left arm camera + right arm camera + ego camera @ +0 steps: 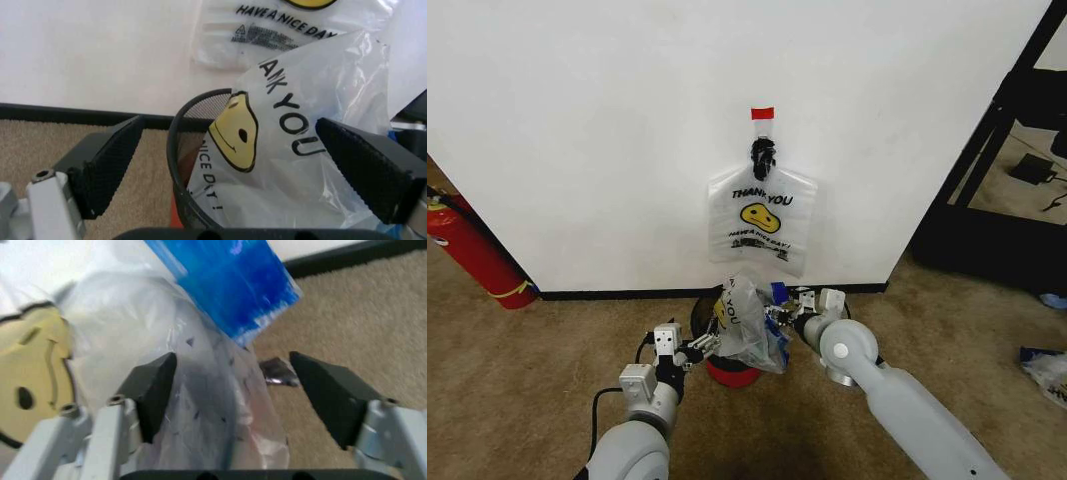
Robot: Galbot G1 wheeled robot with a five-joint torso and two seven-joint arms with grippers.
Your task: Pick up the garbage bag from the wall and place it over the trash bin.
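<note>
The garbage bag stands crumpled in the trash bin, which sits at the foot of the wall. In the left wrist view the bag drops inside the bin's black mesh rim. My left gripper is open beside the bin's left side, its fingers spanning rim and bag. On the bin's right, my right gripper is open, with the bag's plastic and a blue patch between its fingers.
A flat bag of the same print hangs from the black hook under a red tape strip. A red fire extinguisher leans at the left. A black rack stands at the right. Carpet lies all around.
</note>
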